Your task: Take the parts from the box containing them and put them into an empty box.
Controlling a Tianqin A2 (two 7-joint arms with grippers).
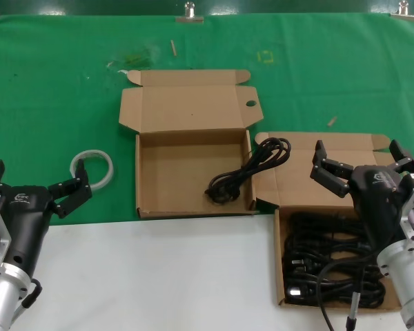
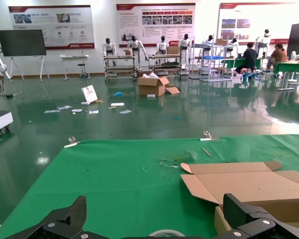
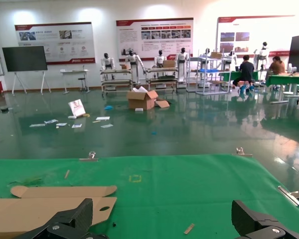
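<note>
Your counter (image 1: 55, 83) carried a green cloth over its far part, clipped down along the back edge, with a bare white strip nearest you. Take the middle box (image 1: 193, 176) as the landmark: lid thrown back, round hole in one flap, and one black power cord (image 1: 252, 169) lay in it, its loop spilling over the wall nearest the second box. That second box (image 1: 279, 186) sat just beside it on the right-arm side and nearer you, touching or almost touching at the corner, its tray packed with more black cords (image 1: 331, 262).

Your right pincer (image 1: 362, 162) hung over that full box's raised lid, fingers spread wide, gripping nothing. Your left pincer (image 1: 38, 183) sat well off on the landmark's other side, near the cloth's near edge, also wide and empty. A white ring (image 1: 93, 167) lay on the cloth between it and the landmark box.

The head view gave you only the counter. The wrist views opened up the room: a glossy floor, scattered papers, an open carton (image 2: 152, 85), display boards on the back wall, racks with small robot figures, people seated at green tables. The left wrist view caught the landmark's lid; the right wrist view showed the holed flap.
</note>
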